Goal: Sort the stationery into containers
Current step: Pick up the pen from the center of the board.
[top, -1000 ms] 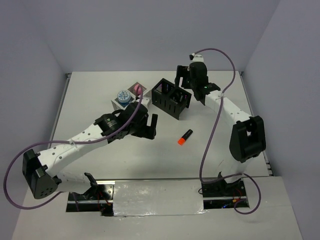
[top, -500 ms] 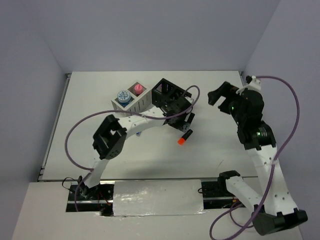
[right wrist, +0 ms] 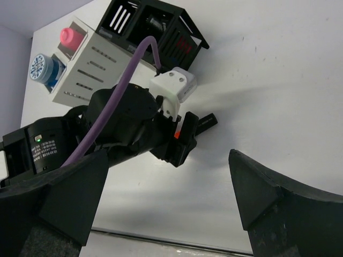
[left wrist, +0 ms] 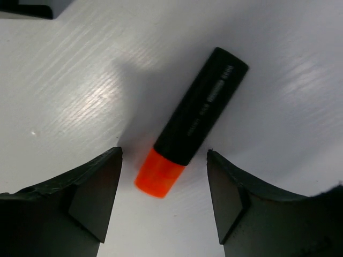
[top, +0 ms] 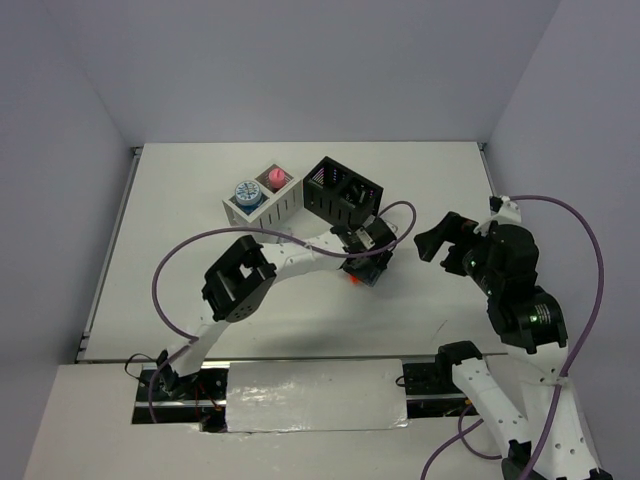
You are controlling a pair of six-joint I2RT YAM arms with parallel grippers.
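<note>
The left gripper (left wrist: 163, 158) hangs low over the table (left wrist: 75, 75) with its jaws apart. The orange highlighter (left wrist: 201, 115) lies flat right between its fingers (left wrist: 91, 198), with a gap on both sides and no contact. In the wrist view the orange cap points to 7 o'clock and the black body to 1 o'clock. From above, the highlighter sits near the black box (top: 343, 193), at its 5 o'clock. The white box (top: 282, 208) stands just beside the black one at 9 o'clock, with a blue tape roll (top: 245, 191) and a pink tube (top: 273, 178) in separate compartments. The right gripper (top: 440, 233), at 3 o'clock of the highlighter and well apart from it, is spread wide and empty.
</note>
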